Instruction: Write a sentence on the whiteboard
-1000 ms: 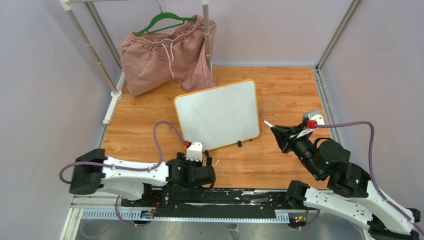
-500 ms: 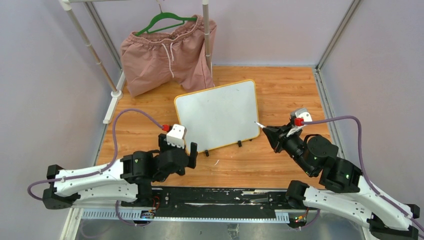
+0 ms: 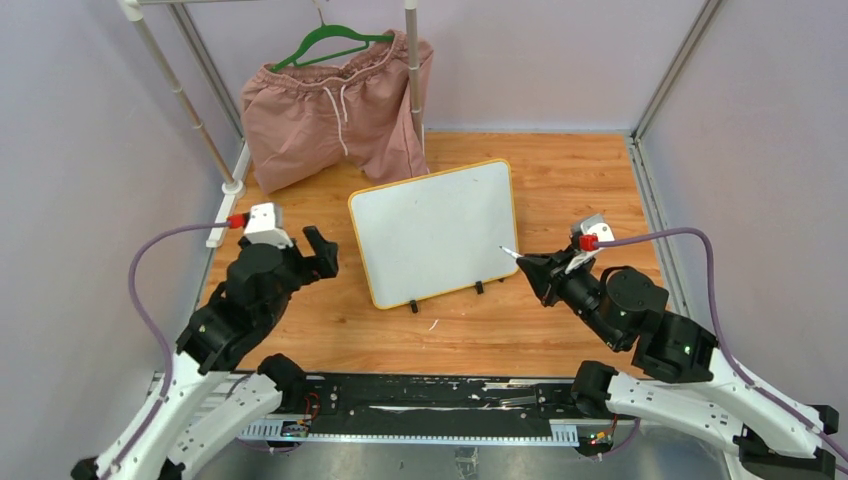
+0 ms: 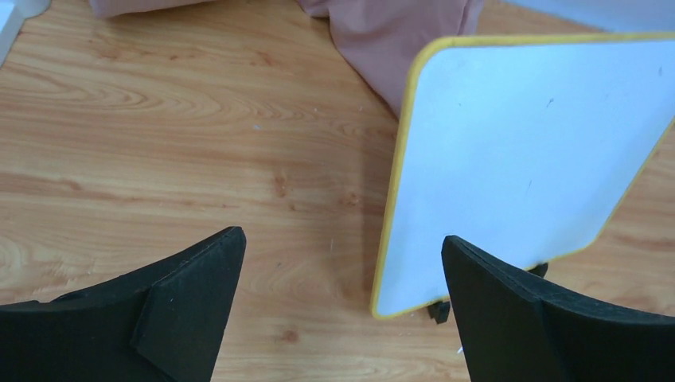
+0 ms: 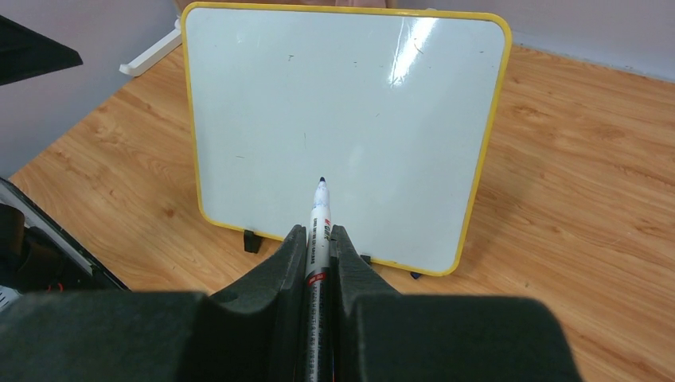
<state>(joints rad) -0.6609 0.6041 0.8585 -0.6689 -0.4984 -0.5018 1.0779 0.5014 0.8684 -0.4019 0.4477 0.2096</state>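
Top view: we see the whiteboard [image 3: 435, 232] propped at the middle of the bench [image 3: 570, 180]. The left pincer [image 3: 322, 254] sits toward the left edge, apart from it.
Left wrist: jaws spread wide, nothing between them.
Right wrist: the right pincer [image 5: 317, 237] clamps a marker [image 5: 319, 208], tip aimed at the board's lower middle. We can't tell if it touches.

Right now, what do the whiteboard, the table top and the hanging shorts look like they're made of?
The whiteboard: glossy white coated panel, judging by the glare streak; its yellow frame looks like plastic. The table top: wood grain with knots, matte, possibly laminate. The shorts: soft pink fabric, creased, with a drawstring.
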